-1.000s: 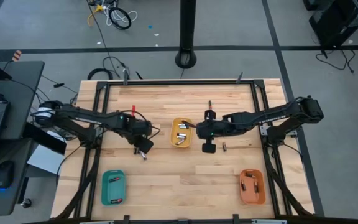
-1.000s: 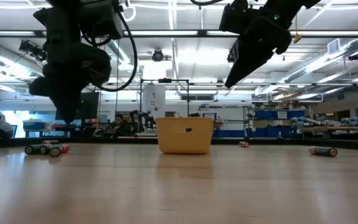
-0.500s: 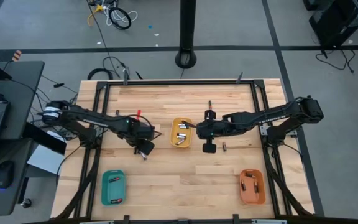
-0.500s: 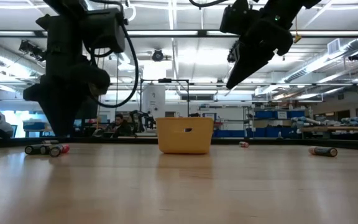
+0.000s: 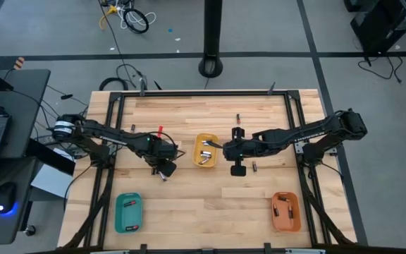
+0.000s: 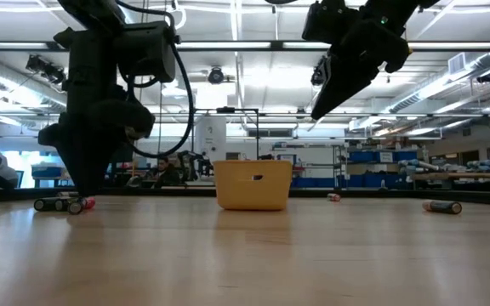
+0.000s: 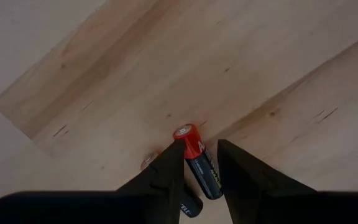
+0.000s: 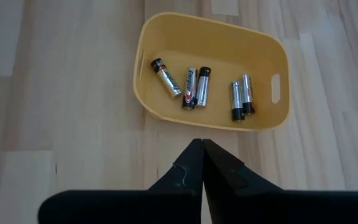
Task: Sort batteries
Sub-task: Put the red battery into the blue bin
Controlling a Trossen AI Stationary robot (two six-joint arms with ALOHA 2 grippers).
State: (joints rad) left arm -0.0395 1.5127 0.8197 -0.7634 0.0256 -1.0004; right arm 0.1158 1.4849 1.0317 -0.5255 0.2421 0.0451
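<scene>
Only up close, battery [image 7: 199, 163] between fingers [image 7: 166, 171]

left claw [image 7: 199, 163] parted, right claw [image 8: 202, 149] closed

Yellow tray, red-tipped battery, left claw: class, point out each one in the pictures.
yellow tray [image 8: 275, 48]: right wrist view, bare floor inside.
red-tipped battery [image 7: 199, 164]: left wrist view, middle of its body.
left claw [image 7: 199, 163]: left wrist view, midway between fingertips.

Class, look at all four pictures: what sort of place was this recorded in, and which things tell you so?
Probably a robotics lab or workshop. The wooden table sits in a metal frame on a bare concrete floor, cables lie loose beyond it, and the low view shows long ceiling lights and shelving with blue bins behind.
</scene>
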